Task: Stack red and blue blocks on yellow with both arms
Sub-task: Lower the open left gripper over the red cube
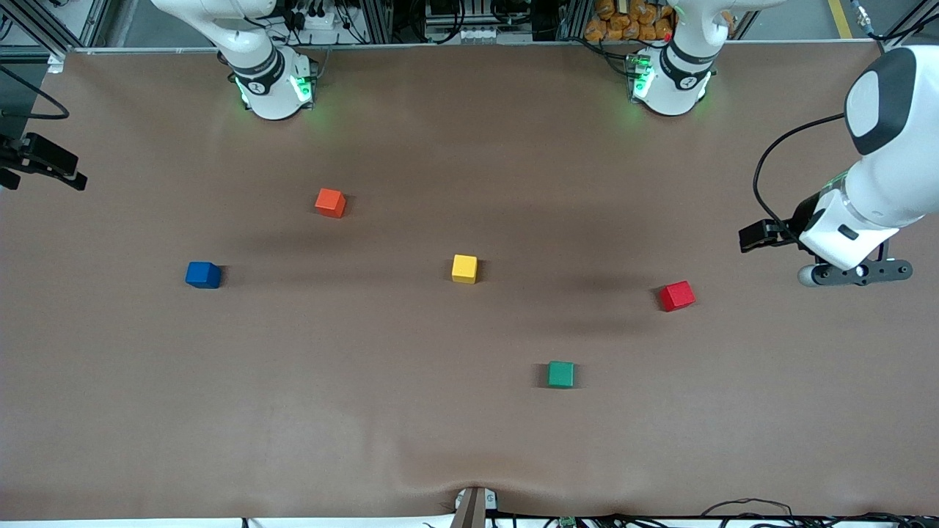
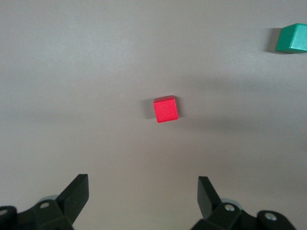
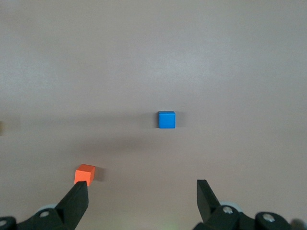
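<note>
Starting nearest me: red block [image 1: 676, 295], then yellow cube [image 1: 464, 268] mid-tabletop and blue block [image 1: 202, 274], all untouched. Left gripper [image 2: 143, 192] and right gripper [image 3: 142, 192] hover, fingers apart; I'd descend next.

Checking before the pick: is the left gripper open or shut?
Open. The left gripper hangs above the red block, fingers spread wide with nothing between them.
</note>
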